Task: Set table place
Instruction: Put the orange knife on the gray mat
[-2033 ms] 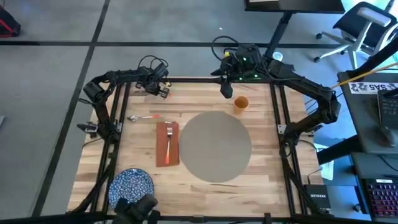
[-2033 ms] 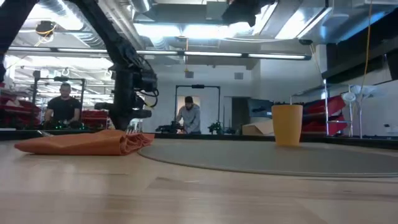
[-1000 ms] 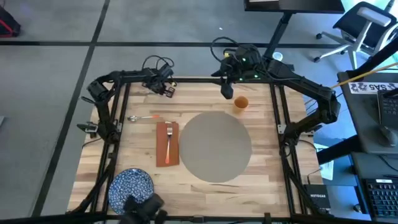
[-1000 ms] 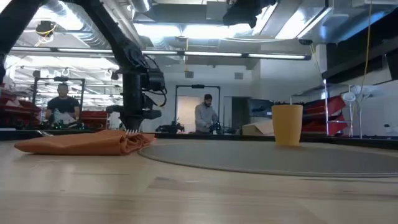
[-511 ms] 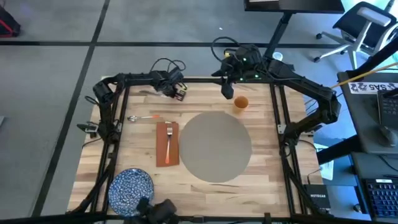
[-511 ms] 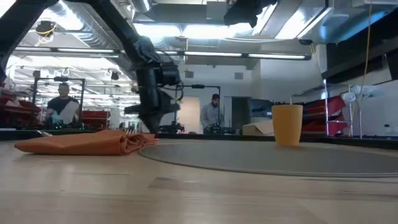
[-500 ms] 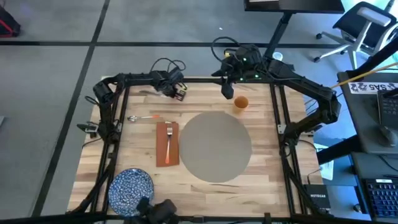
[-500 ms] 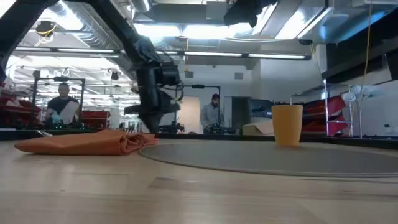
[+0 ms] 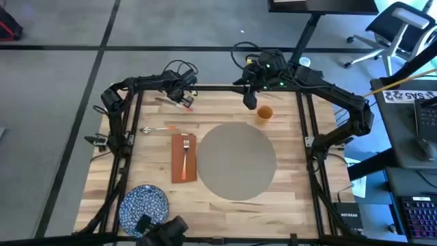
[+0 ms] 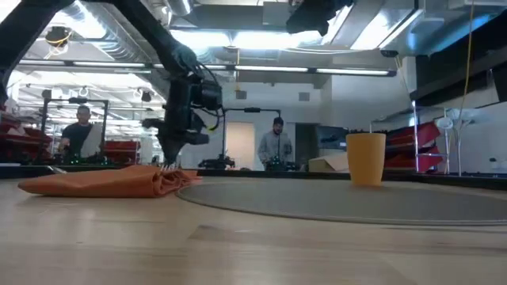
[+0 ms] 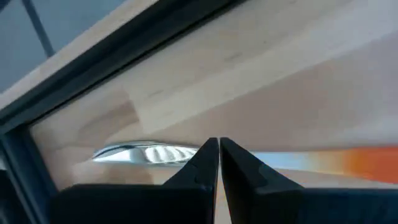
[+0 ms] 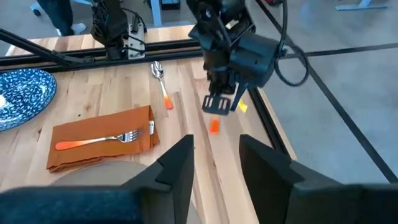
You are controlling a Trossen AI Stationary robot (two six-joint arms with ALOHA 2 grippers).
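The left end effector (image 9: 183, 100) is closed and empty just above a knife (image 11: 146, 152) with an orange handle, low over the far edge of the surface (image 9: 287, 198), beyond the placemat (image 9: 235, 161). The right end effector (image 9: 250, 101) hangs parted, empty, just past the placemat beside a cup (image 9: 265, 113).

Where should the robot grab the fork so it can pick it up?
Grab the fork by its orange handle, coming straight down from above. It lies flat on the napkin, so pinch across the thin handle.
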